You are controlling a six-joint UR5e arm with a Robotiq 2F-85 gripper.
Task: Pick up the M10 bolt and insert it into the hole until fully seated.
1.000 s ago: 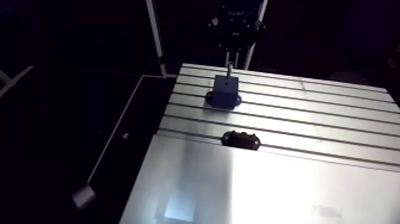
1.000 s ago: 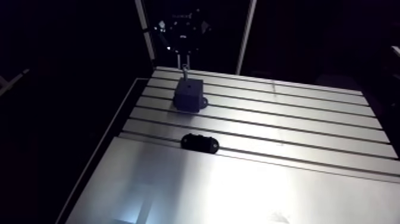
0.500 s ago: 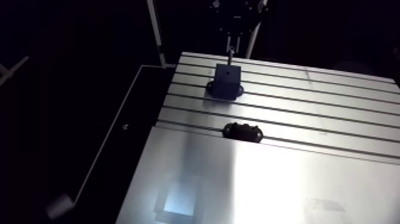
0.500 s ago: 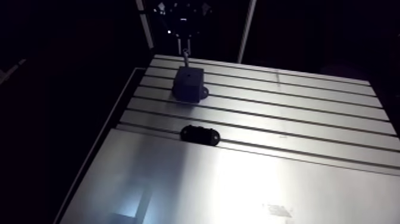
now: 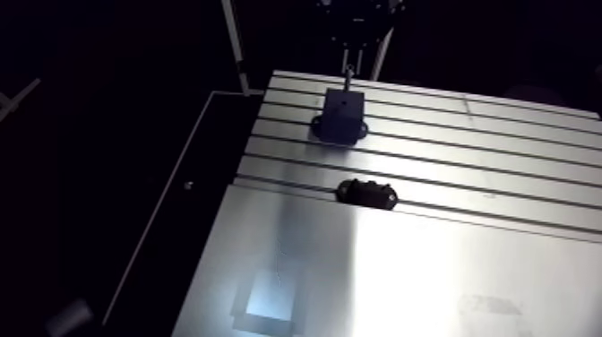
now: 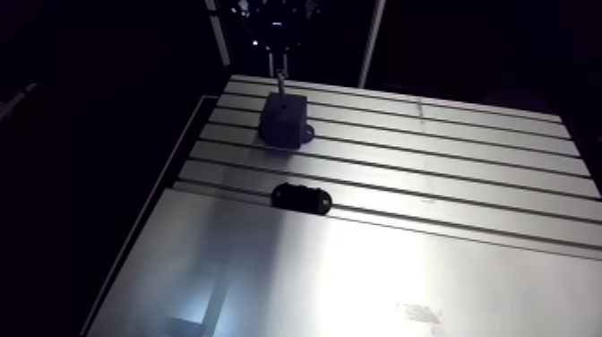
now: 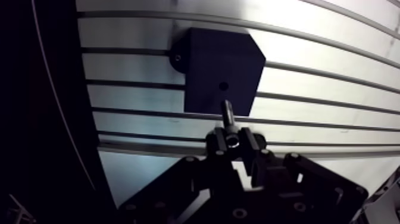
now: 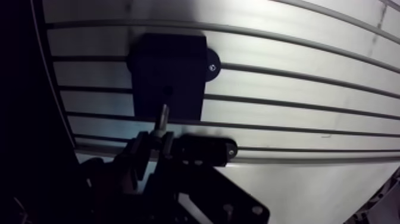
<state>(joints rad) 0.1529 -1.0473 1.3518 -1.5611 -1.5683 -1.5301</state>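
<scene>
Above black block (image 7: 205,59) — end effector (image 7: 235,141) clamps M10 bolt (image 7: 227,112), tip near hole (image 7: 223,86).

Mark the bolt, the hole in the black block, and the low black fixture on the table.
bolt (image 7: 227,112), wrist view, middle of its shank.
hole (image 7: 223,86), wrist view, its dark opening.
low black fixture (image 5: 365,193), arm view, middle of its top.
</scene>
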